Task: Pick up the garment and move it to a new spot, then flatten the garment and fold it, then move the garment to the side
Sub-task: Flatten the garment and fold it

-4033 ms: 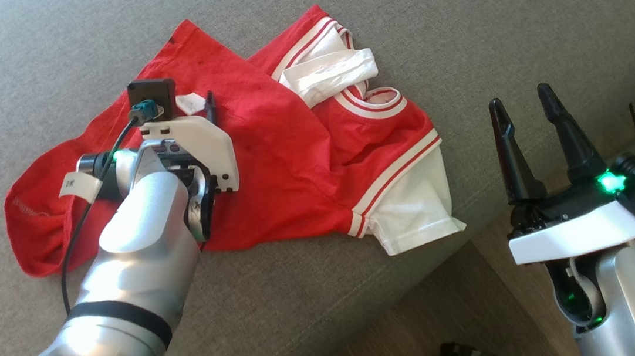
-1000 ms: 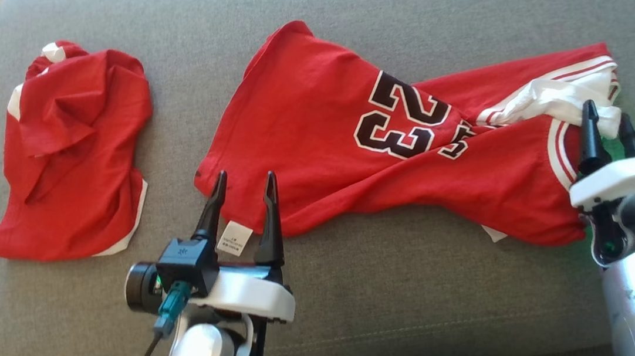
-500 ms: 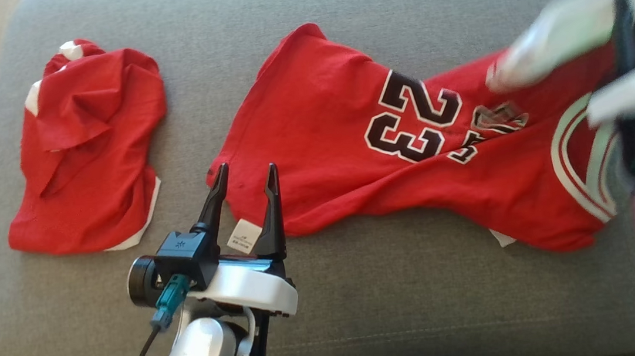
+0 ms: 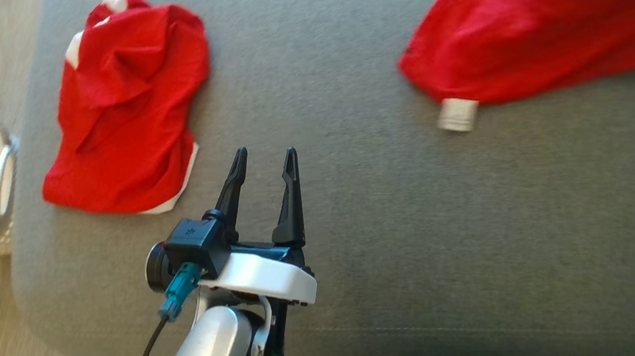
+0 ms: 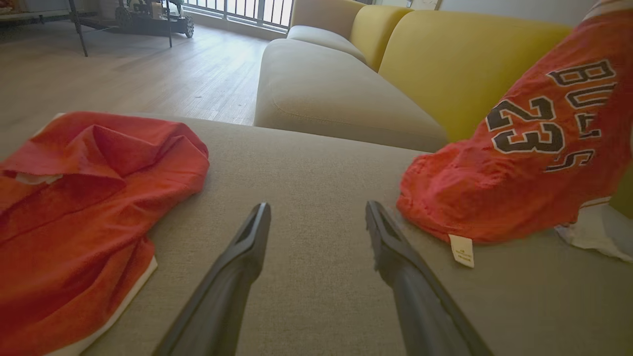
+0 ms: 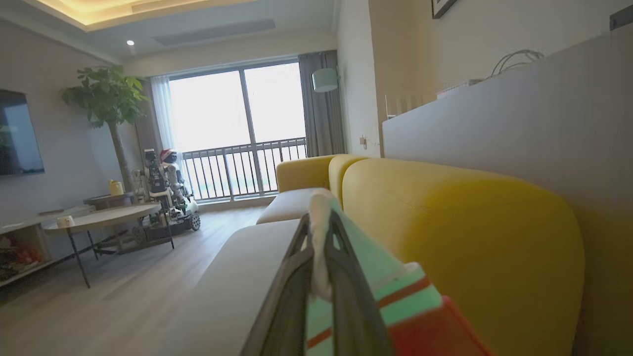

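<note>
STEP pick-up | right claw [image 6: 321,223] clamped on the jersey's [image 4: 516,51] white trim | left claw [image 4: 265,151] wide, empty, above the sofa seat [image 4: 416,220] | jersey at right, hem on the seat | HANDLING likely light, limp, bunches; take shoulders or hem corners

We are in a home living room: a yellow upholstered sofa [image 6: 445,222] beside a grey fabric seat cushion [image 4: 416,220], a tall glass balcony door [image 6: 237,128] with grey curtains [image 6: 309,123], a leafy potted tree [image 6: 106,96], a dark wall-mounted television [image 6: 17,133] and a pale wooden plank floor [image 6: 99,306].
</note>
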You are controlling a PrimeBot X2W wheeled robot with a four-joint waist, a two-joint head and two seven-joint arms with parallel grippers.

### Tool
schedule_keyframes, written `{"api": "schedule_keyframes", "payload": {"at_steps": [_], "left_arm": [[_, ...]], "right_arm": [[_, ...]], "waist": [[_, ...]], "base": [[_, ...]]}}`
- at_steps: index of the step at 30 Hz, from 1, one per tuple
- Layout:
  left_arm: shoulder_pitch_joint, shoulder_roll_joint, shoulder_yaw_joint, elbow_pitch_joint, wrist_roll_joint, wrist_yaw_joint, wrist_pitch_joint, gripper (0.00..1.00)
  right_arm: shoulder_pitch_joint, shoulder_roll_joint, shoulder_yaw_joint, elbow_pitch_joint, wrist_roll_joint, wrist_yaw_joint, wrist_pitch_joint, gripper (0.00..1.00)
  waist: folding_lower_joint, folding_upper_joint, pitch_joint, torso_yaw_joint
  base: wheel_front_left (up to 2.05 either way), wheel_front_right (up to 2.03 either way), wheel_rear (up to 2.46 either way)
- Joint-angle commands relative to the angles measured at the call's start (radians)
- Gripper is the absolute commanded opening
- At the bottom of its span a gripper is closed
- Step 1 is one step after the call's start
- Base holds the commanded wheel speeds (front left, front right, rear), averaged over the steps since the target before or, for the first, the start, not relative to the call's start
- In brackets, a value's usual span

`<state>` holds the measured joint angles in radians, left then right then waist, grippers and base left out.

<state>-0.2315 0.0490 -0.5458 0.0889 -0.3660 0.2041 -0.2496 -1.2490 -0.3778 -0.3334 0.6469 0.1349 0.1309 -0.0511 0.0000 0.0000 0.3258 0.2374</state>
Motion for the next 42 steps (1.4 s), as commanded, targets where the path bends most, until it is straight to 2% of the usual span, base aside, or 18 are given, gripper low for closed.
{"api": "schedule_keyframes", "payload": {"at_steps": [1, 3, 4, 5, 8, 13, 16, 21, 22, 27, 30, 33, 35, 38, 42], "left_arm": [[-0.029, 0.001, 0.023, -0.038, -0.003, 0.006, -0.012, 1.00], [-0.036, 0.001, 0.015, -0.041, -0.008, 0.008, -0.012, 1.00], [-0.039, 0.001, 0.012, -0.043, -0.010, 0.009, -0.012, 1.00], [-0.042, 0.001, 0.009, -0.043, -0.012, 0.010, -0.012, 1.00], [-0.049, 0.001, 0.007, -0.043, -0.015, 0.014, -0.012, 1.00], [-0.048, 0.001, 0.018, -0.033, -0.006, 0.016, -0.012, 1.00], [-0.048, 0.001, 0.028, -0.028, 0.001, 0.013, -0.012, 1.00], [-0.045, 0.001, 0.045, -0.019, 0.017, 0.006, -0.012, 1.00], [-0.041, 0.001, 0.053, -0.011, 0.023, 0.000, -0.012, 1.00], [-0.029, 0.001, 0.076, 0.003, 0.012, -0.008, -0.012, 1.00], [-0.021, 0.001, 0.090, 0.013, 0.001, -0.008, -0.012, 1.00], [-0.020, 0.001, 0.101, 0.041, 0.002, -0.006, -0.012, 1.00], [-0.027, 0.001, 0.107, 0.068, 0.004, -0.008, -0.012, 1.00], [-0.037, 0.001, 0.125, 0.109, -0.048, -0.017, -0.012, 1.00], [-0.079, 0.001, 0.142, 0.210, -0.030, -0.036, -0.012, 1.00]], "right_arm": [[-0.006, 0.005, 0.010, -0.013, -0.014, 0.000, 0.011, 0.00], [-0.018, -0.011, 0.010, 0.065, -0.067, 0.000, 0.020, 0.00], [-0.020, -0.020, 0.011, 0.098, -0.093, 0.000, 0.016, 0.61], [-0.020, -0.029, 0.009, 0.132, -0.119, 0.000, 0.011, 1.00], [-0.018, -0.041, -0.017, 0.214, -0.180, 0.000, -0.016, 1.00], [-0.011, -0.013, -0.048, 0.306, -0.219, 0.000, -0.077, 1.00], [0.004, 0.025, -0.046, 0.340, -0.207, 0.000, -0.127, 1.00], [0.062, 0.109, 0.027, 0.324, -0.130, 0.000, -0.188, 1.00], [0.113, 0.148, 0.065, 0.290, -0.077, 0.000, -0.198, 1.00], [0.311, 0.229, 0.167, 0.122, 0.073, 0.000, -0.206, 1.00], [0.473, 0.264, 0.202, -0.020, 0.136, 0.000, -0.207, 1.00], [0.644, 0.300, 0.190, -0.174, 0.174, 0.000, -0.206, 1.00], [0.748, 0.317, 0.194, -0.273, 0.193, 0.000, -0.202, 1.00], [0.866, 0.326, 0.217, -0.394, 0.244, 0.000, -0.184, 1.00], [0.950, 0.327, 0.262, -0.503, 0.313, 0.000, -0.166, 1.00]], "waist": [[0.0000, 0.0000, 0.025, 0.026], [0.0000, 0.0000, 0.039, 0.042], [0.0000, 0.0000, 0.045, 0.048], [0.0000, 0.0000, 0.050, 0.054], [0.0000, 0.0000, 0.055, 0.061], [0.0000, 0.0000, 0.034, 0.032], [0.0000, 0.0000, -0.001, -0.003], [0.0000, 0.0000, -0.063, -0.087], [0.0000, 0.0000, -0.092, -0.129], [0.0000, 0.0000, -0.149, -0.227], [0.0000, 0.0000, -0.168, -0.283], [0.0000, 0.0000, -0.169, -0.333], [0.0000, 0.0000, -0.160, -0.364], [0.0000, 0.0000, -0.144, -0.411], [0.0000, 0.0000, -0.118, -0.463]], "base": [[0.00, 0.00, 0.00], [0.00, 0.00, 0.00], [0.00, 0.00, 0.00], [0.00, 0.00, 0.00], [0.00, 0.00, 0.00], [0.00, 0.00, 0.00], [0.00, 0.00, 0.00], [0.00, 0.00, 0.00], [0.00, 0.00, 0.00], [0.00, 0.00, 0.00], [0.00, 0.00, 0.00], [0.00, 0.00, 0.00], [0.00, 0.00, 0.00], [0.00, 0.00, 0.00], [0.00, 0.00, 0.00]]}}
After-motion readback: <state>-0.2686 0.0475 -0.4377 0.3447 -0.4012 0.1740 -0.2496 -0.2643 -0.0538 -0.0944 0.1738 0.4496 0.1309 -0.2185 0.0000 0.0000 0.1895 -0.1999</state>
